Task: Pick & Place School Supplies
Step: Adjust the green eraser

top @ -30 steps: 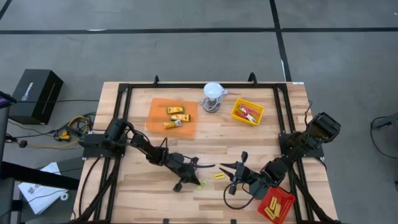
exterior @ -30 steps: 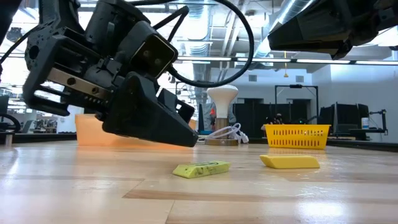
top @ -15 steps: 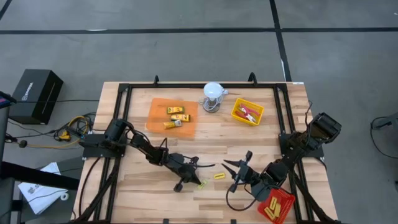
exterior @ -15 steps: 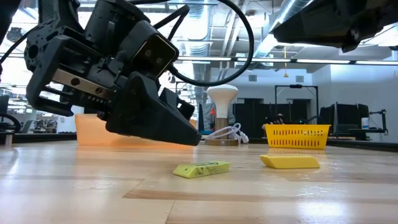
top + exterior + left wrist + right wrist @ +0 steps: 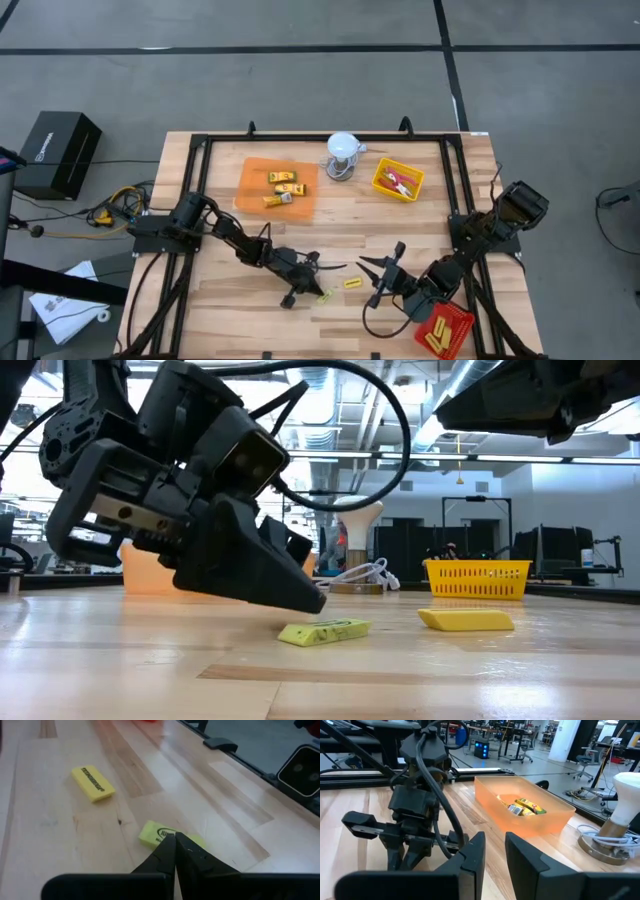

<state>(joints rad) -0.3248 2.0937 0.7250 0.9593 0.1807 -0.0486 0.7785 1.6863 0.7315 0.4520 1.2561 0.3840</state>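
Note:
A lime-yellow packet (image 5: 322, 631) (image 5: 159, 834) (image 5: 325, 296) lies flat on the wooden table near the front middle. A yellow block (image 5: 466, 620) (image 5: 92, 783) (image 5: 352, 283) lies flat just to its right. My left gripper (image 5: 317, 603) (image 5: 175, 837) (image 5: 322, 289) is shut, slanting down. Its tips stand just above the packet, and the low view shows a gap between them. My right gripper (image 5: 495, 851) (image 5: 382, 268) hangs higher, right of the block. It points toward the far left, narrowly open with nothing between its fingers.
An orange tray (image 5: 255, 190) (image 5: 555, 820) at the far left holds several yellow packets (image 5: 283, 187). At the far right a yellow tray (image 5: 385, 172) (image 5: 478, 578) holds red-handled tools (image 5: 403, 182). A white domed lamp (image 5: 343, 152) stands between them. A red tray (image 5: 455, 318) sits at the near right corner.
My left gripper has tipped its shut tips down a little, closer to the lime packet. My right gripper has turned slightly at the wrist toward the far edge. The packet and the block have not moved.

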